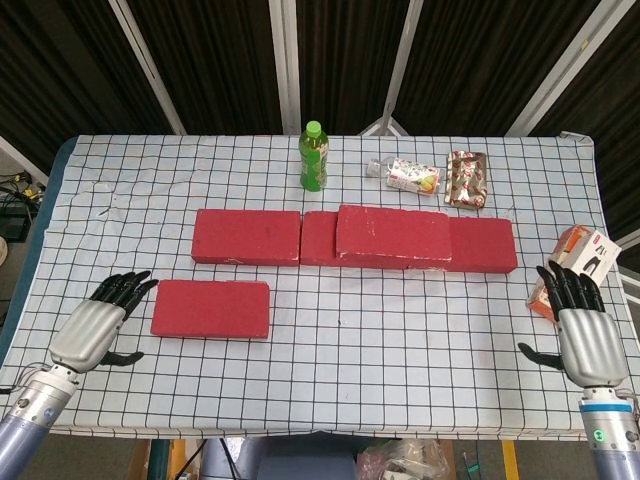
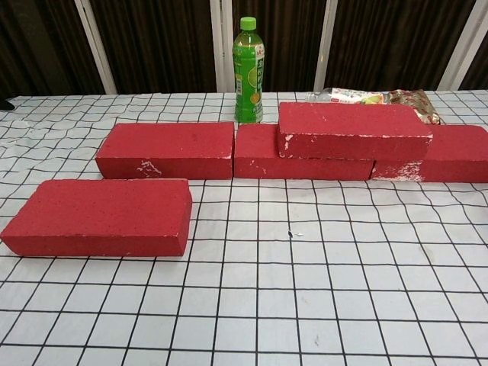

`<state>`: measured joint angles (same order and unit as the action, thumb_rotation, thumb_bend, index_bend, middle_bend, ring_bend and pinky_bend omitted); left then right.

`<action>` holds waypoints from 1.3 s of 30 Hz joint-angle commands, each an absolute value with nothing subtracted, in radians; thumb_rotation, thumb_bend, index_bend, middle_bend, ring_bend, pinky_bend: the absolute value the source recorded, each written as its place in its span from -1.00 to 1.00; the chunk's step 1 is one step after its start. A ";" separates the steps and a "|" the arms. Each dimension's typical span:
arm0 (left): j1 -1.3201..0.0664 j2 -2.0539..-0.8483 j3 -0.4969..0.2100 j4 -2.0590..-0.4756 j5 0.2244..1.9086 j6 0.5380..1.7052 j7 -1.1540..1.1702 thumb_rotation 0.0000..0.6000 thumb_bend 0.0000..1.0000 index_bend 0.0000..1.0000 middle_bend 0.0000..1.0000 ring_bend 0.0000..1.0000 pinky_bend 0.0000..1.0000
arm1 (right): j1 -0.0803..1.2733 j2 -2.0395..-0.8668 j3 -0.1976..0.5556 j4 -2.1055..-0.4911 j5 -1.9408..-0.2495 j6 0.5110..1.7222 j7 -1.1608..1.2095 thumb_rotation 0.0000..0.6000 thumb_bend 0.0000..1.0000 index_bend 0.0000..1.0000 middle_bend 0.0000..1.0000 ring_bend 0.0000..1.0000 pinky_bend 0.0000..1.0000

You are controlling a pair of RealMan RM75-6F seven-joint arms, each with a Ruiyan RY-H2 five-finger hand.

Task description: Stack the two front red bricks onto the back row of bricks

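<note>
With both the left hand (image 1: pixel 92 328) and right hand (image 1: pixel 580 330) spread and empty, the remaining front rectangular red brick (image 1: pixel 211 308) risks slipping from a one-sided grasp and nudging the far brick row (image 1: pixel 249 237) on the bench (image 1: pixel 400 350).

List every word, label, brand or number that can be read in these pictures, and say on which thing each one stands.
None can be read with certainty.
Green bottle: its label carries print, too blurred to read.
Snack packets: printing too small to read.
Orange and white box: a dark mark on it, not legible.
Red bricks: no text.
</note>
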<state>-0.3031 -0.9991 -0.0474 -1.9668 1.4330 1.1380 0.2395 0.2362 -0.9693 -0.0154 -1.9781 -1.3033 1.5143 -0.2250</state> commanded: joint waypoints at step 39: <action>-0.570 -1.375 -0.105 -1.797 0.880 1.063 0.714 1.00 -1.00 -0.91 -1.00 -1.00 -1.00 | 0.147 -1.041 -0.022 -1.976 -1.349 1.426 -0.292 1.00 -0.73 -0.97 -1.00 -1.00 -1.00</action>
<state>-0.5659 -1.3712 -0.1077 -1.8025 0.8829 1.0660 0.7164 0.1472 -1.0411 -0.0233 -1.9761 -1.3501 1.4264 -0.2921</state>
